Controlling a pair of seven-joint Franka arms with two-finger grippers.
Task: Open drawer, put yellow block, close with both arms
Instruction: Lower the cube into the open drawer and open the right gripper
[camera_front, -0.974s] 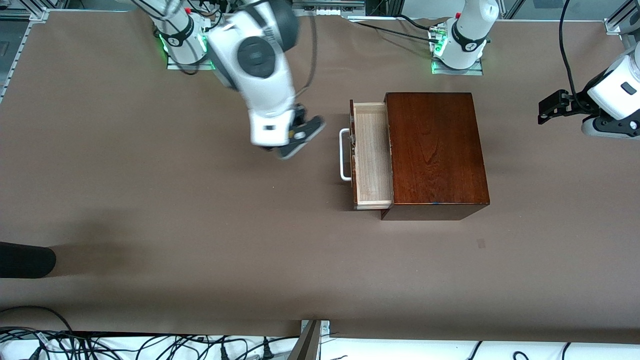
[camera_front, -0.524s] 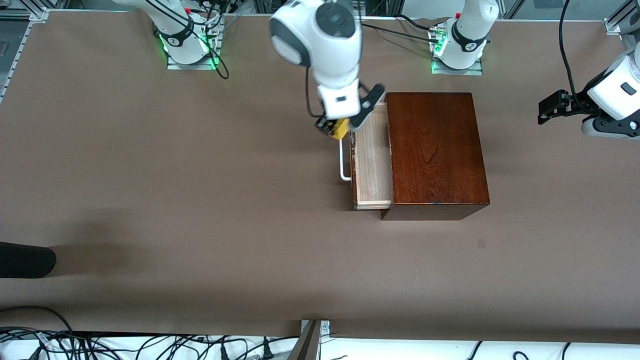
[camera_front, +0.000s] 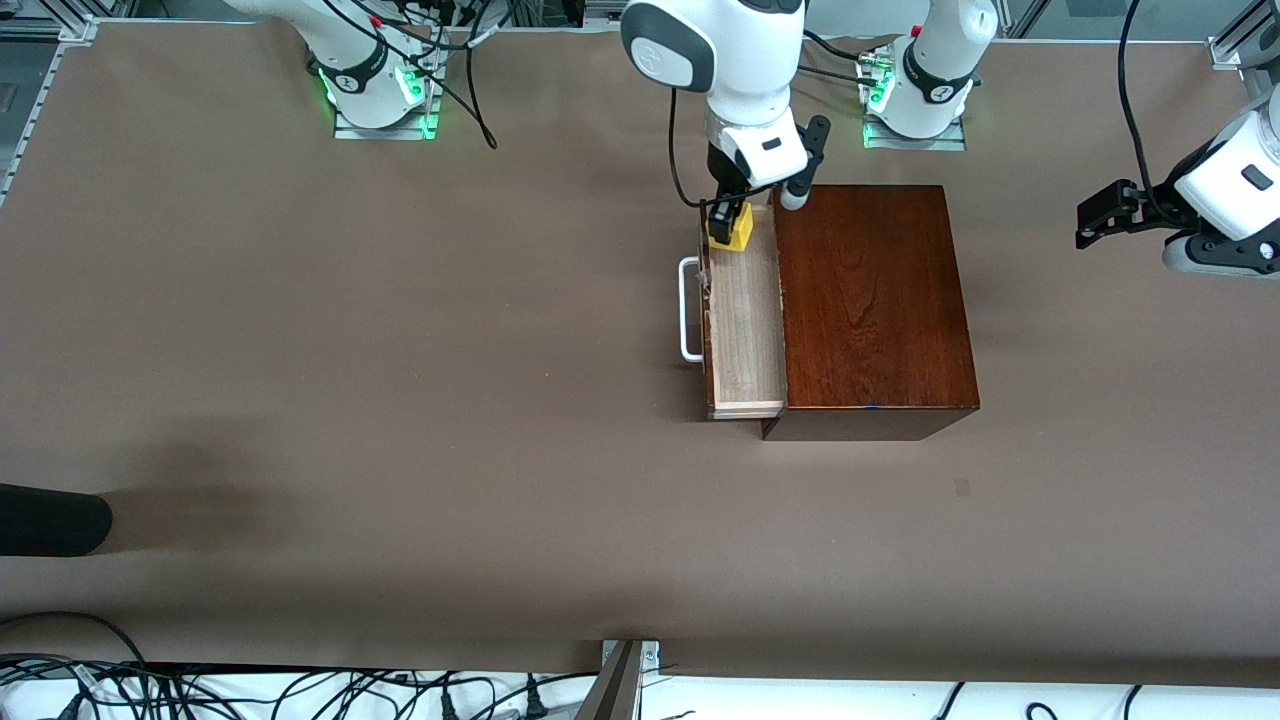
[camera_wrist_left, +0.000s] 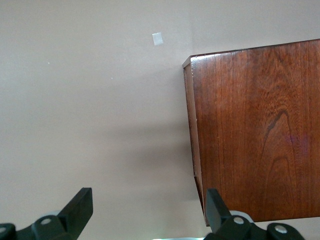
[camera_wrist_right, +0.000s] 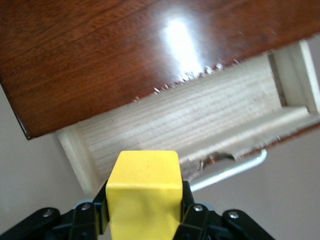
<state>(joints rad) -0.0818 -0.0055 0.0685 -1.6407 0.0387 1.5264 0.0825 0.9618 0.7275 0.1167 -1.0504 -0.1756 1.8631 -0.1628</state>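
The dark reddish-brown box (camera_front: 870, 300) stands mid-table with its drawer (camera_front: 745, 330) pulled out, pale wood inside and a white bar handle (camera_front: 688, 310). My right gripper (camera_front: 728, 222) is shut on the yellow block (camera_front: 731, 230) and holds it over the drawer's end nearest the arm bases. In the right wrist view the block (camera_wrist_right: 144, 192) sits between the fingers of my right gripper (camera_wrist_right: 144, 210), above the open drawer (camera_wrist_right: 190, 117) and handle (camera_wrist_right: 230, 172). My left gripper (camera_front: 1098, 215) waits open in the air at the left arm's end of the table; its own view (camera_wrist_left: 148, 202) shows the box (camera_wrist_left: 255, 130).
A black rounded object (camera_front: 50, 520) lies at the table's edge toward the right arm's end. Cables (camera_front: 300, 690) run along the edge nearest the front camera. A small pale mark (camera_front: 962, 487) is on the table nearer the camera than the box.
My right arm has swung from the bare table in front of the drawer to over the open drawer, with the yellow block in its fingers. The left arm has not moved.
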